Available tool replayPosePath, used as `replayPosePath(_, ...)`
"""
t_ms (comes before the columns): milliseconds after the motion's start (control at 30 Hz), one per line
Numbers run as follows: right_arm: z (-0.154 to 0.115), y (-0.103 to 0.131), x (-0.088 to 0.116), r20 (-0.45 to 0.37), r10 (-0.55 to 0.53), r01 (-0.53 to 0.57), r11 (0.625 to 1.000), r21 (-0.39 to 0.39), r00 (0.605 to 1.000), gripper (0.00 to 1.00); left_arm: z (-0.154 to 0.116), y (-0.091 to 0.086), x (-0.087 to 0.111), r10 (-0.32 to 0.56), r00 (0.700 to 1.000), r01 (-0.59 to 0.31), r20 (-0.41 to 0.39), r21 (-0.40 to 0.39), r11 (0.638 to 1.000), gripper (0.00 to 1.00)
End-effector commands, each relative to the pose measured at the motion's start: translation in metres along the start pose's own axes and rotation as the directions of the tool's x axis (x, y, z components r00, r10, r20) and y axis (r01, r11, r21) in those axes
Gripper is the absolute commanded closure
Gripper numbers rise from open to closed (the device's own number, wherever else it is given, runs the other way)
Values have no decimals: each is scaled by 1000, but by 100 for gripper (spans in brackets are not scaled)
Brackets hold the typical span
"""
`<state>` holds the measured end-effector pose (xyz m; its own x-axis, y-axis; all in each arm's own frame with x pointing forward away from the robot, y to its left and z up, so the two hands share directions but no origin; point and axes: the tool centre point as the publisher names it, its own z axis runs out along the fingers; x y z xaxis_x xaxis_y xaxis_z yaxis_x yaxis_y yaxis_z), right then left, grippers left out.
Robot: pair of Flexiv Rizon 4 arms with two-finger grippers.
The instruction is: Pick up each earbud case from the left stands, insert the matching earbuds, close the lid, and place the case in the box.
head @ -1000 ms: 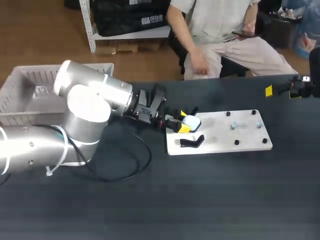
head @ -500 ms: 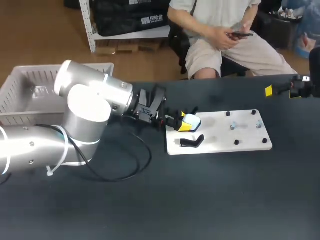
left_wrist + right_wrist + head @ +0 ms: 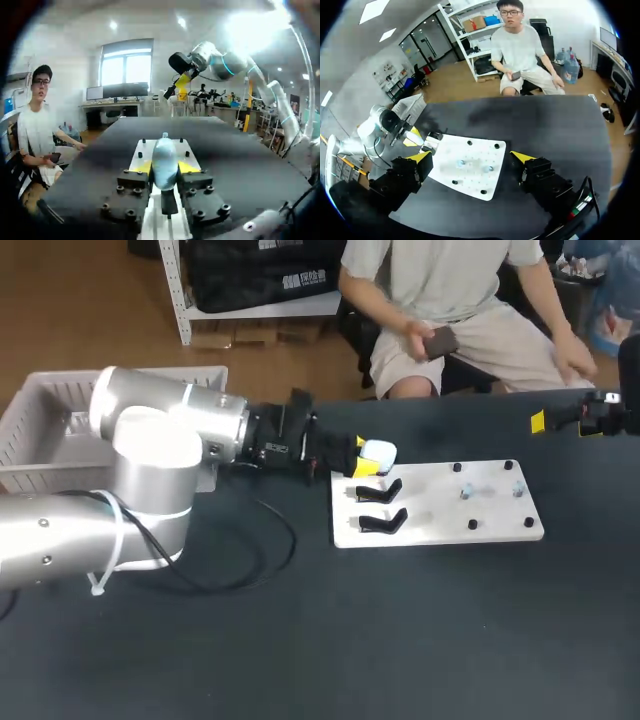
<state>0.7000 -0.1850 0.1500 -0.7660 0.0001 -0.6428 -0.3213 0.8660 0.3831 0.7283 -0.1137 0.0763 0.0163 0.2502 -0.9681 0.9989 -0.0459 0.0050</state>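
Black table [image 3: 300, 640], my left gripper [image 3: 367, 459] clamped on earbud case [image 3: 165, 159] over white board [image 3: 490, 512], my right gripper [image 3: 471, 159] wide open, empty.

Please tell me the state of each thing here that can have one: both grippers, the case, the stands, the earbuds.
left gripper: shut on the earbud case
earbud case: lid closed, held clear of the stands
stands: the two in clear view empty
earbuds: loose on the board
right gripper: open, holding nothing
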Motion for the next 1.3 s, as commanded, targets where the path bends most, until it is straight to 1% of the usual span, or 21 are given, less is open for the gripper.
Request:
replayPosePath(33, 0, 0, 0, 0, 0, 0, 1000, 0, 1000, 0, -16, -25, -14, 20, 993, -11, 115, -79, 997, 100)
replayPosePath(67, 0, 0, 0, 0, 0, 0, 1000, 0, 1000, 0, -17, -26, -16, 31, 990, -18, 139, -91, 996, 100)
replayPosePath(233, 0, 0, 0, 0, 0, 0, 1000, 0, 1000, 0, -24, -32, -27, 61, 978, -40, 198, -105, 994, 100)
replayPosePath(1300, 0, 0, 0, 0, 0, 0, 1000, 0, 1000, 0, -24, -32, -27, 61, 978, -40, 198, -105, 994, 100)
